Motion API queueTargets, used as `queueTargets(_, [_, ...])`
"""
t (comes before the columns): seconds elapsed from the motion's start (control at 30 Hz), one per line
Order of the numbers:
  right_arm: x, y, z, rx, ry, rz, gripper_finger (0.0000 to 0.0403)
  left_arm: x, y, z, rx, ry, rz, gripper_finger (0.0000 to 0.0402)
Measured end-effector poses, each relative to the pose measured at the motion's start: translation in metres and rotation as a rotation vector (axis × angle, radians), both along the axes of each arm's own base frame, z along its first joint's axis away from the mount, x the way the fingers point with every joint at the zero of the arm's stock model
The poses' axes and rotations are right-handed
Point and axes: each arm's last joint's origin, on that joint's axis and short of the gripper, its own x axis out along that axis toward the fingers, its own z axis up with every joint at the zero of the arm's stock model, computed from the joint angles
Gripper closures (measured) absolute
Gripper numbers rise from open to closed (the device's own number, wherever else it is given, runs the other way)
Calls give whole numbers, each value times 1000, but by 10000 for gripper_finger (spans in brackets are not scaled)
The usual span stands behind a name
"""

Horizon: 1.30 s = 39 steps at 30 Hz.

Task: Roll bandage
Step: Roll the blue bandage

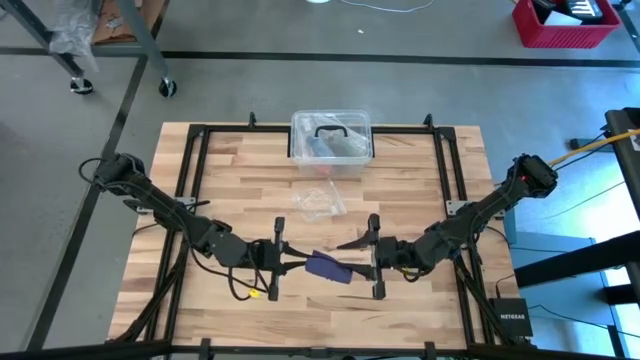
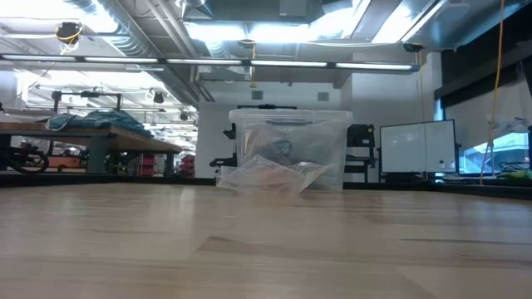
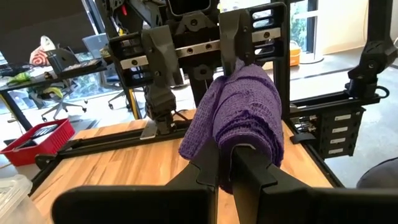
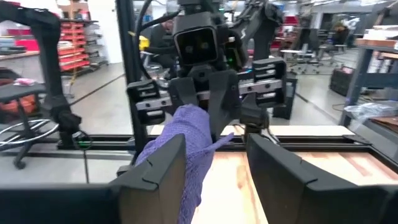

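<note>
The bandage, a purple knit strip wound into a loose roll, hangs in the air above the near middle of the wooden table, between my two grippers. My left gripper points level toward the table's right and is shut on the roll's left end. Facing it, my right gripper points level toward the table's left and is open, with its fingers on either side of the roll's right end. The low view shows neither gripper. My left gripper pinches the left end of the bandage roll between its two fingers, coming level from the table's left. The roll sticks out past the fingertips, lifted clear of the table. My right gripper has the roll's right end lying against the inner side of one finger. The other finger stands apart from it.
A clear plastic box with a black handle stands at the table's far middle. A crinkled clear wrapper lies in front of it. Black frame rails run along the table's left and right sides.
</note>
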Motion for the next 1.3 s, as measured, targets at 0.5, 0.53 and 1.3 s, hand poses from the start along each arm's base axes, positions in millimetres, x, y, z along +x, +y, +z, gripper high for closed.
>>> queueTargets(0.5, [0, -2, -6, -202, 45, -73, 228, 0, 5, -13, 79, 126, 23, 387])
queueTargets(0.53, [0, -3, -6, -206, 50, -112, 228, -1, 5, -14, 85, 140, 22, 387])
queueTargets(1.3, [-26, -19, -87, -219, 518, -144, 228, -16, 19, -74, -173, 404, 159, 387])
